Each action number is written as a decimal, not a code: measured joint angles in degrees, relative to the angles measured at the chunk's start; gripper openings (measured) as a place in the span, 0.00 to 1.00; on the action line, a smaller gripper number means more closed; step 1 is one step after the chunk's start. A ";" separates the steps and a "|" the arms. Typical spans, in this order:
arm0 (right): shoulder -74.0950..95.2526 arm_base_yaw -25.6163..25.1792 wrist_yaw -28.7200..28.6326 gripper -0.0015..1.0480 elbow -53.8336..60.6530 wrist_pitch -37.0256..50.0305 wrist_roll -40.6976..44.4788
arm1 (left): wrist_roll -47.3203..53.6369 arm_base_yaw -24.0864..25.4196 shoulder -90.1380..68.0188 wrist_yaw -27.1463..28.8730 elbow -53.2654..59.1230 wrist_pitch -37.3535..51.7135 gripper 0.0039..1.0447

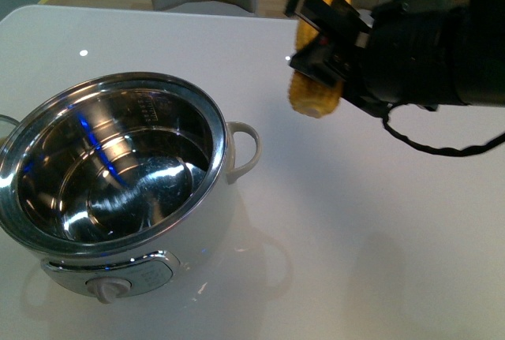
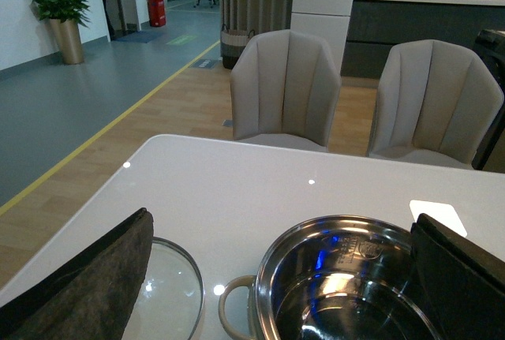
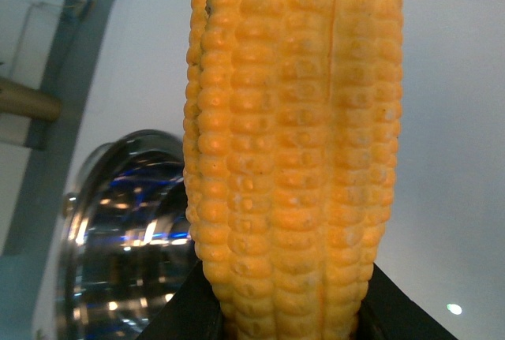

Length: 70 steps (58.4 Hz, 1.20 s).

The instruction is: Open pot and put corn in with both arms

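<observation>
White tabletop (image 1: 379,237) noted, glossy, lamp glints on it. Two grey chairs (image 2: 286,87) are seen beyond its far edge. The pot (image 1: 142,80) is stood at near left, uncovered, with its steel interior exposed. One white loop handle (image 1: 245,151) is seen on its right side. The right arm (image 1: 442,48) is seen at far right, black, cable trailing below. A glass lid (image 2: 170,293) is laid flat on the tabletop just beside the pot. Left claw (image 2: 282,218) is spread wide, nothing gripped. Right claw (image 1: 319,36) is clamped across the corn (image 1: 314,97) at mid-length. The cob is held roughly upright in the air, right of the pot and farther back (clear of the rim, not over the opening). The pot's knob (image 1: 106,286) is faced to the near side.
</observation>
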State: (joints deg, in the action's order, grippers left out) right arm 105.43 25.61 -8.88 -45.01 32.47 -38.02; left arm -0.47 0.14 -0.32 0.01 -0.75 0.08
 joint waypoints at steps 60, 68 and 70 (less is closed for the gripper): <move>13.81 13.38 -9.03 0.22 -14.53 0.48 -17.68 | 0.00 0.00 0.00 0.00 0.00 0.00 0.94; 14.56 13.31 -9.44 0.22 -14.53 -1.97 -16.00 | 0.00 0.00 0.00 0.02 0.00 0.00 0.94; 14.56 13.20 -9.51 0.22 -14.53 -2.36 -15.69 | 0.00 0.00 0.00 0.00 0.00 0.00 0.94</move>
State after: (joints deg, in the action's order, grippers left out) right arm 119.98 38.81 -18.39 -59.55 30.11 -53.71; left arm -0.47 0.14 -0.32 0.01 -0.75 0.08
